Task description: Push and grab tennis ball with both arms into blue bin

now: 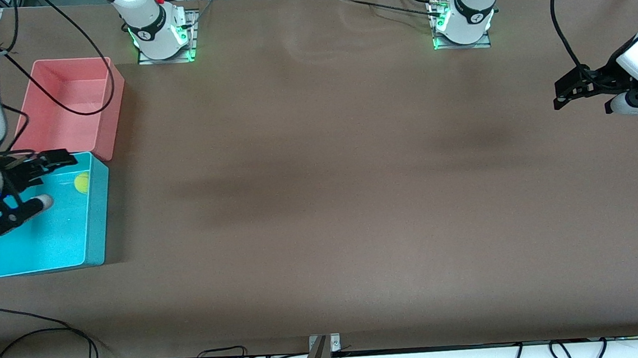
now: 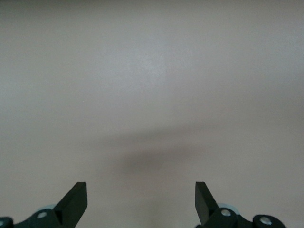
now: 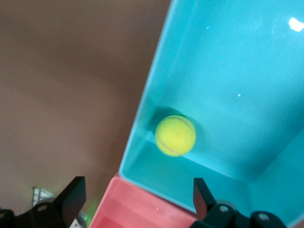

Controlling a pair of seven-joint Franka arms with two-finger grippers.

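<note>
The tennis ball [image 1: 82,182] lies on the floor of the blue bin [image 1: 95,228], in the corner next to the pink bin. My right gripper [image 1: 55,180] is open and empty, held high over the blue bin. In the right wrist view the ball [image 3: 175,135] rests against the blue bin's [image 3: 223,57] wall, apart from the right gripper [image 3: 137,194]. My left gripper [image 1: 563,94] is open and empty, up over bare table at the left arm's end. The left wrist view shows the left gripper [image 2: 141,194] over only brown table.
A pink bin [image 1: 67,118] stands touching the blue bin, farther from the front camera; it also shows in the right wrist view [image 3: 137,209]. A black cable hangs over the pink bin. The brown table [image 1: 324,173] spreads wide between the arms. Cables lie along the front edge.
</note>
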